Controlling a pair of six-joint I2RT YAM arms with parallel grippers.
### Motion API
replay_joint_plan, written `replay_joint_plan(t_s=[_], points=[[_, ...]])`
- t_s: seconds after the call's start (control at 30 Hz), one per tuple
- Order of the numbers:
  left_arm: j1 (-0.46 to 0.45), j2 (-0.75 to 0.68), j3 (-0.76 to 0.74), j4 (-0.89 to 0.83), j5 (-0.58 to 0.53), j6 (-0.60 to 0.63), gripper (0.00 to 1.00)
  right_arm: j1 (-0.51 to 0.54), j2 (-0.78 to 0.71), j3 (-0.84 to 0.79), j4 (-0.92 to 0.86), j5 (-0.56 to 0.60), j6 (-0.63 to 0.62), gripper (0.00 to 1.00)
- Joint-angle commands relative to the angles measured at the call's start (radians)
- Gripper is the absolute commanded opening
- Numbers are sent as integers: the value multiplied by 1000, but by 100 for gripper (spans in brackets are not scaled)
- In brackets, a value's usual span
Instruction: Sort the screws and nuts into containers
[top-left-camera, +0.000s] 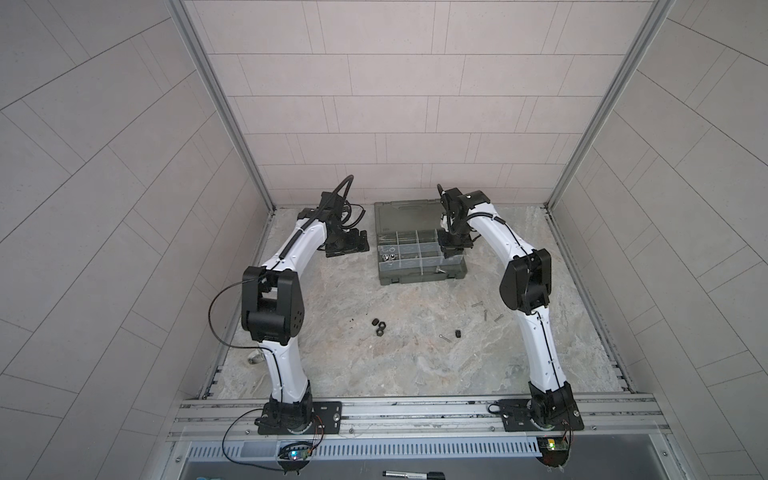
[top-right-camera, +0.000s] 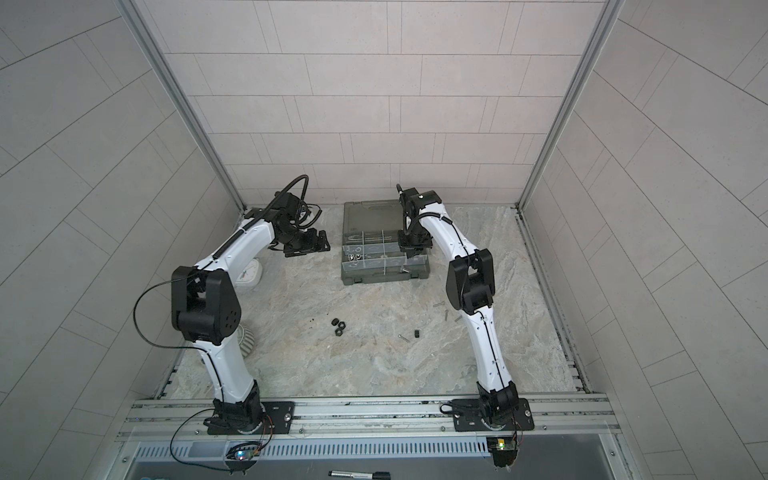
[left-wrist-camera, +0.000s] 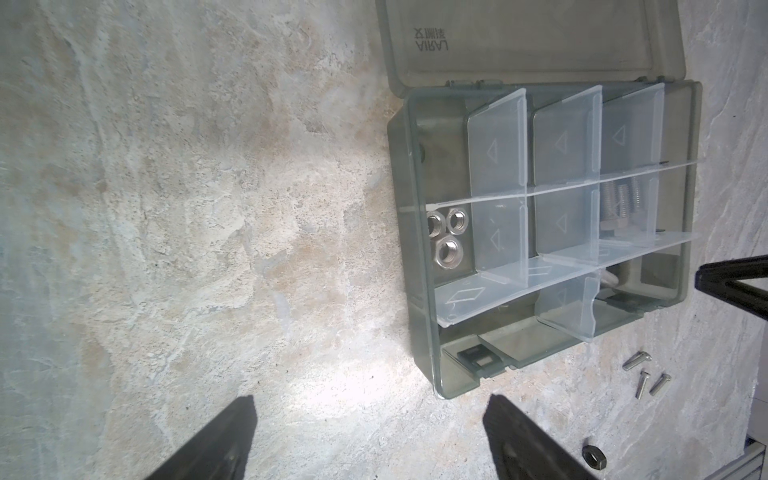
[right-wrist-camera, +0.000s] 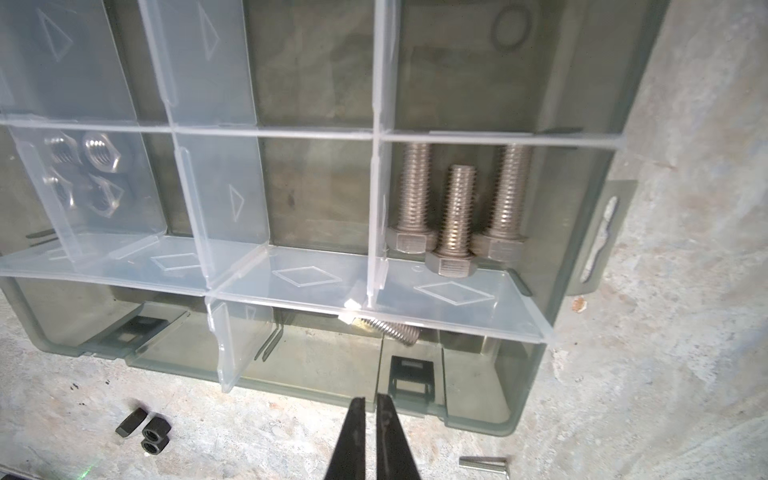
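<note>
Top views both show the stone-patterned counter (top-left-camera: 374, 374) and a black marker pen (top-left-camera: 413, 474) lying off it, in front of the arm bases. In a top view a white clock (top-right-camera: 251, 272) and a ribbed grey mug (top-right-camera: 248, 340) stand at the counter's left edge, each half hidden by the left arm (top-right-camera: 241, 245) and well apart from the organizer case (top-left-camera: 415, 277). The case sits at the back with its lid laid open.

The wrist views show best what is in the compartments. In the right wrist view, three thick hex-head bolts (right-wrist-camera: 457, 216) lie side by side in the right-end compartment of the middle row. Another bolt (right-wrist-camera: 399, 330) lies half hidden under a clear divider in the front row. The left wrist view shows three silver nuts (left-wrist-camera: 446, 232) in the left-end compartment.

Loose on the counter are black nuts (top-left-camera: 378, 326) near the middle and thin screws (top-left-camera: 486, 311) beside the right arm.

The right fingers (right-wrist-camera: 353, 436) are pressed together above the case's front wall, with nothing seen between them. The left fingers (left-wrist-camera: 216, 449) are spread wide over bare counter beside the case.
</note>
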Motion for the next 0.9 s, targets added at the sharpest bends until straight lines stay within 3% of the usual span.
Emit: replay_joint_plan(t_s=[0.0,0.13,0.5,0.63,0.87], points=[[-2,13,31,-23,2,-1,92,1,21,3,-59,-1,-10,12],[-3,17,31,-24,2,0,92,6,42,-25,-59,0,-40,28],[-3,28,44,-35,2,4,92,34,105,-35,-54,25,-115,38],[-3,34,59,-54,3,10,92,37,116,-36,-38,42,-121,49],[-2,34,64,-58,4,14,92,37,135,-43,-20,78,-129,50]])
